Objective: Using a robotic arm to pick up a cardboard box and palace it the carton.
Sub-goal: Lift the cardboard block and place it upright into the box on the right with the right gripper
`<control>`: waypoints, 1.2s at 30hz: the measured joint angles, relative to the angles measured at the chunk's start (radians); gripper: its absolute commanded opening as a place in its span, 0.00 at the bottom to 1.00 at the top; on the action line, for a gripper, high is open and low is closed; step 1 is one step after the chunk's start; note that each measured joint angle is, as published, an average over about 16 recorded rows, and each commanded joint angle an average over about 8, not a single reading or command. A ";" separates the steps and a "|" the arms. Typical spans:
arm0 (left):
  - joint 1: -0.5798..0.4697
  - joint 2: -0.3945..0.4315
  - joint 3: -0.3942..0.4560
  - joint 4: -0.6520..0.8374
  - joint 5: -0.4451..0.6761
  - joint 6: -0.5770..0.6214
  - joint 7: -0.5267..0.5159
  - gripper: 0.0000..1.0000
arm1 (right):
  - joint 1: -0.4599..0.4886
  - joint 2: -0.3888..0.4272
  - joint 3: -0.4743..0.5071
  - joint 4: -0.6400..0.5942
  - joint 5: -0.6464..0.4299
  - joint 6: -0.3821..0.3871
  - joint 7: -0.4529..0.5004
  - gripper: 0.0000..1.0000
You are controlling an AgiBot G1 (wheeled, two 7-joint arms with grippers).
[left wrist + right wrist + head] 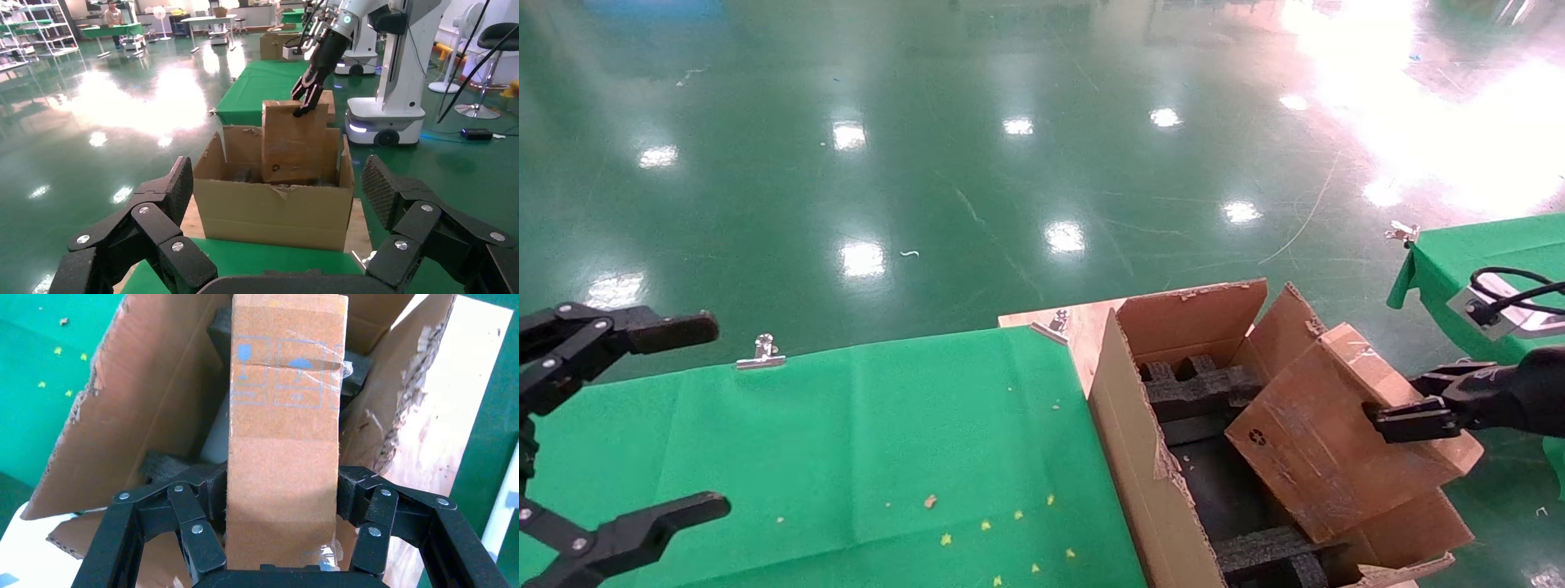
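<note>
1. The right gripper [1397, 420] is clamped on the cardboard box [1324, 437], one finger on each broad face, as the right wrist view shows [281, 539]. It grips the box at its upper right end.
2. The cardboard box is a flat slab, tilted. Its long axis runs from the gripped end down and left into the carton [1140, 457]. Its lower end sits inside the carton's opening, while the gripped end stands above the right-hand flap.
3. A small recycling mark [1258, 437] shows on the scuffed broad face near the lower left corner. In the right wrist view the narrow edge carries blue handling symbols [278, 373] under clear tape.
4. The carton stands just right of the green-clothed table [846, 457], on a wooden board [1083, 327]. Its flaps are open and ragged.
5. Black foam blocks [1197, 388] lie inside at the far end, and more foam [1267, 551] at the near end. The cardboard box hides much of the carton's floor between them, so I cannot tell whether its lower end touches foam or the bottom.
6. The robotic arm on the right is mostly cut off by the head view's edge. The left wrist view shows it more fully [343, 24].
7. The left gripper [601, 425] hovers over the near left part of the table, fingers spread wide, holding nothing.
</note>
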 measured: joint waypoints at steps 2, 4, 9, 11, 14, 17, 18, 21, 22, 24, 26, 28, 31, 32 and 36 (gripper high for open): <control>0.000 0.000 0.000 0.000 0.000 0.000 0.000 1.00 | -0.003 0.004 0.000 0.002 0.004 0.004 0.002 0.00; 0.000 0.000 0.000 0.000 0.000 0.000 0.000 1.00 | -0.005 0.005 -0.001 0.003 0.006 0.007 0.003 0.00; 0.000 0.000 0.000 0.000 0.000 0.000 0.000 1.00 | -0.017 -0.006 -0.005 0.004 0.007 0.023 0.024 0.00; 0.000 0.000 0.000 0.000 0.000 0.000 0.000 1.00 | -0.025 -0.013 -0.009 0.005 0.006 0.039 0.043 0.00; 0.000 0.000 0.000 0.000 0.000 0.000 0.000 1.00 | -0.042 -0.026 -0.017 0.007 0.004 0.072 0.084 0.00; 0.000 0.000 0.000 0.000 0.000 0.000 0.000 1.00 | -0.062 -0.042 -0.029 0.014 0.000 0.119 0.141 0.00; 0.000 0.000 0.000 0.000 0.000 0.000 0.000 1.00 | -0.069 -0.047 -0.033 0.017 -0.003 0.136 0.163 0.00; 0.000 0.000 0.000 0.000 0.000 0.000 0.000 1.00 | -0.088 -0.065 -0.048 0.031 -0.014 0.194 0.237 0.00; 0.000 0.000 0.000 0.000 0.000 0.000 0.000 1.00 | -0.093 -0.070 -0.053 0.038 -0.019 0.213 0.264 0.00; 0.000 0.000 0.000 0.000 0.000 0.000 0.000 1.00 | -0.101 -0.080 -0.064 0.052 -0.032 0.252 0.318 0.00; 0.000 0.000 0.000 0.000 0.000 0.000 0.000 1.00 | -0.107 -0.089 -0.075 0.070 -0.048 0.290 0.372 0.00; 0.000 0.000 0.000 0.000 0.000 0.000 0.000 1.00 | -0.111 -0.096 -0.087 0.090 -0.065 0.327 0.426 0.00; 0.000 0.000 0.000 0.000 0.000 0.000 0.000 1.00 | -0.112 -0.104 -0.102 0.126 -0.093 0.382 0.498 0.00; 0.000 0.000 0.000 0.000 0.000 0.000 0.000 1.00 | -0.112 -0.105 -0.106 0.140 -0.103 0.400 0.520 0.00; 0.000 0.000 0.000 0.000 0.000 0.000 0.000 1.00 | -0.106 -0.109 -0.122 0.190 -0.142 0.467 0.596 0.00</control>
